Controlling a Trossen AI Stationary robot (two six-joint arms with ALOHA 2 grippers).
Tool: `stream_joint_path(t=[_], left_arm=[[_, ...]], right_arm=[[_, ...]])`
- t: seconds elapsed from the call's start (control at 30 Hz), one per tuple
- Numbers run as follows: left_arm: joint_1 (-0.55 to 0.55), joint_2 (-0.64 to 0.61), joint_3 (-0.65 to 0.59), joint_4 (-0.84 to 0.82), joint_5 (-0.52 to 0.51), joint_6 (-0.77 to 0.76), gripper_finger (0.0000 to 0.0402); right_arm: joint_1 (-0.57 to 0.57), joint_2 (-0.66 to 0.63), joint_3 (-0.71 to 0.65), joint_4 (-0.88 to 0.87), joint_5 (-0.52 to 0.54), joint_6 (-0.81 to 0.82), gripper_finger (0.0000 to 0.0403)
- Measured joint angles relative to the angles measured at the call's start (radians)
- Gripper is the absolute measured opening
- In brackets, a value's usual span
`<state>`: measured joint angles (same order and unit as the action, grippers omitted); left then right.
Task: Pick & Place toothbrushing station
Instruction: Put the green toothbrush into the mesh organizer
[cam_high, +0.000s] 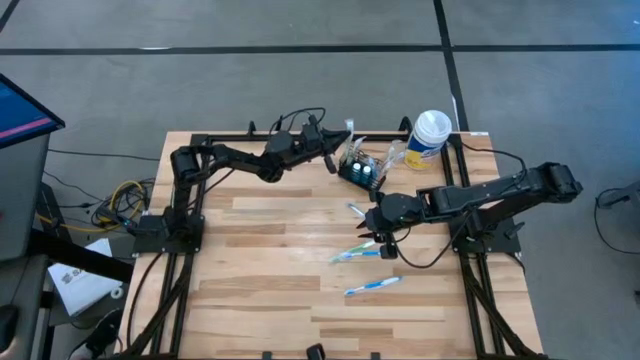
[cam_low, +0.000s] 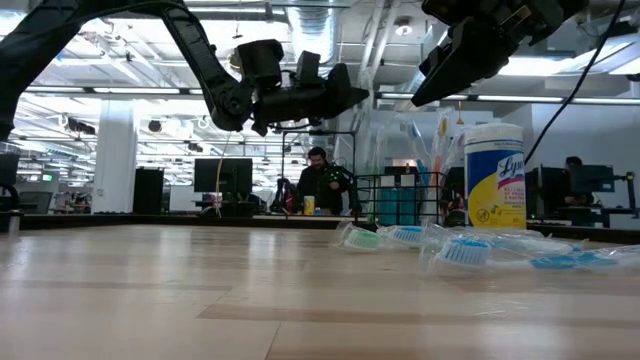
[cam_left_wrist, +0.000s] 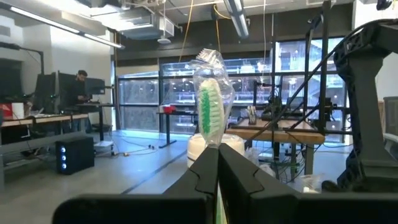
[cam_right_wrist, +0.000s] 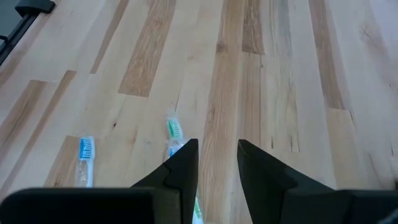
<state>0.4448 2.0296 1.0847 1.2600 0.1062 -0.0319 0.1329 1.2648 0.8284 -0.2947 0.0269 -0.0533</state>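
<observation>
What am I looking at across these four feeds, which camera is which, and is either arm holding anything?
Two dark robot arms work at a wooden table. One camera looks straight down, one sits at table height, and one rides on each wrist. The left gripper is shut on a wrapped green toothbrush, raised near the black mesh caddy. The right gripper is open and empty, above more wrapped toothbrushes lying on the wood. A wipes canister stands by the caddy.
</observation>
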Motion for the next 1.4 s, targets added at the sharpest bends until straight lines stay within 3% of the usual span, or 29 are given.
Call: stream_joint_path(t=[1.4], left_arm=[[0.006,0.000,0.000,-0.184,-0.005,-0.034,0.0004]], right_arm=[[-0.030,0.000,0.000,0.012,0.000,-0.008,0.0102]])
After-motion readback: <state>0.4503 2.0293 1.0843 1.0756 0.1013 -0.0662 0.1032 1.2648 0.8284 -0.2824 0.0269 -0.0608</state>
